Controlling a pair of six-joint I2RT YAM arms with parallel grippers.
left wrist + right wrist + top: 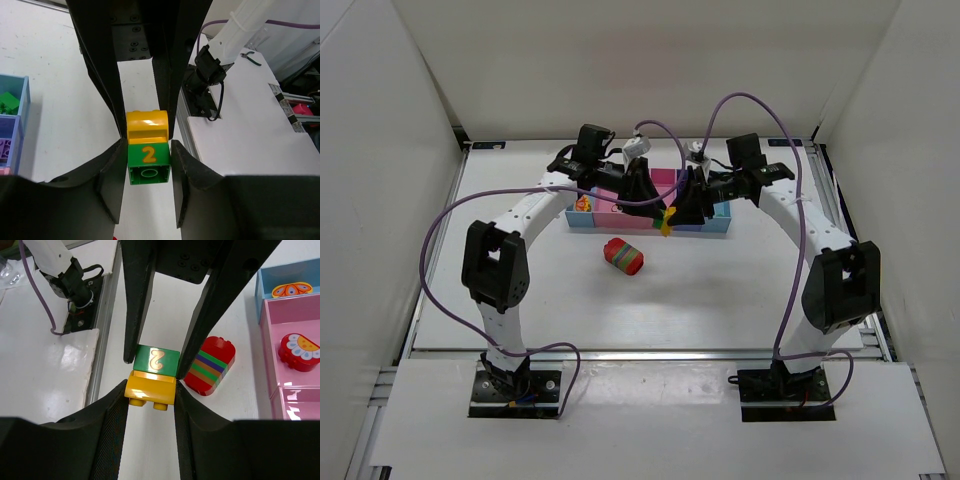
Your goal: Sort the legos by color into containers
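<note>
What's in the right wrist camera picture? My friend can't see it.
The robot's right pincer squeezes a yellow lego stuck to a green lego marked 2, over the white table. A red striped lego lies nearby, and a light blue container and a pink container sit at the right edge.

Bright, even overhead light; soft faint shadows; sharp focus, wide-angle edges

Definitely looked like a robotics lab test cell, not anyone's home. The white table [720, 290] was boxed in by plain white panels [380, 200], with a metal rail [650, 352] along the near edge. The left arm [498, 270] and right arm [840, 285] were bolted down, and purple cables [430, 260] looped everywhere. A small hand tool [250, 57] lay by one base.
</note>
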